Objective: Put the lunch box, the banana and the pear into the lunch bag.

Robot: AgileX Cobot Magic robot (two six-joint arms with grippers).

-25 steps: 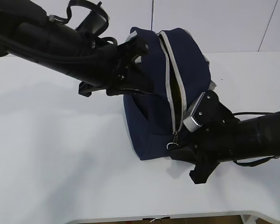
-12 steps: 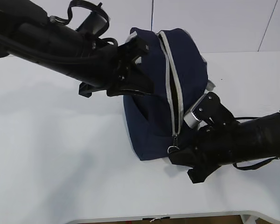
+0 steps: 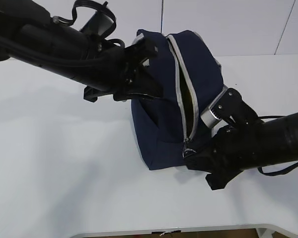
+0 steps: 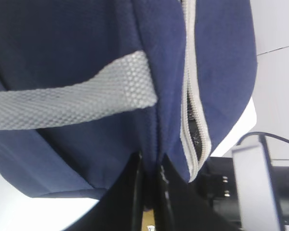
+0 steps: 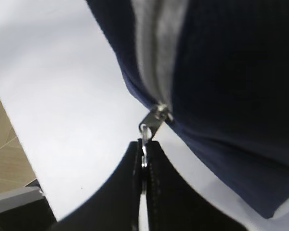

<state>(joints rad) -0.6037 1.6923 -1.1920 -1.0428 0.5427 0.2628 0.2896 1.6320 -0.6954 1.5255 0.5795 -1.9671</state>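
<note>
The navy lunch bag (image 3: 164, 119) stands upright mid-table, its grey zipper (image 3: 185, 94) partly parted along the top. My left gripper (image 3: 155, 75) is shut on a fold of the bag's fabric (image 4: 151, 144) beside a grey strap (image 4: 72, 98). My right gripper (image 3: 191, 155) is shut on the metal ring pull (image 5: 145, 132) at the zipper's lower end. The slit shows a dark interior with some olive yellow in it. The lunch box, the banana and the pear are out of view.
The white table (image 3: 49, 163) spreads around the bag, its front edge (image 3: 139, 230) near the bottom. Both black arms cross over it, the left arm (image 3: 49, 42) from the upper left and the right arm (image 3: 273, 141) from the right. A white wall stands behind.
My right gripper has shifted slightly right and up with the ring pull in it, and the bag's lower end has moved a little with it. The left arm has stayed put.
</note>
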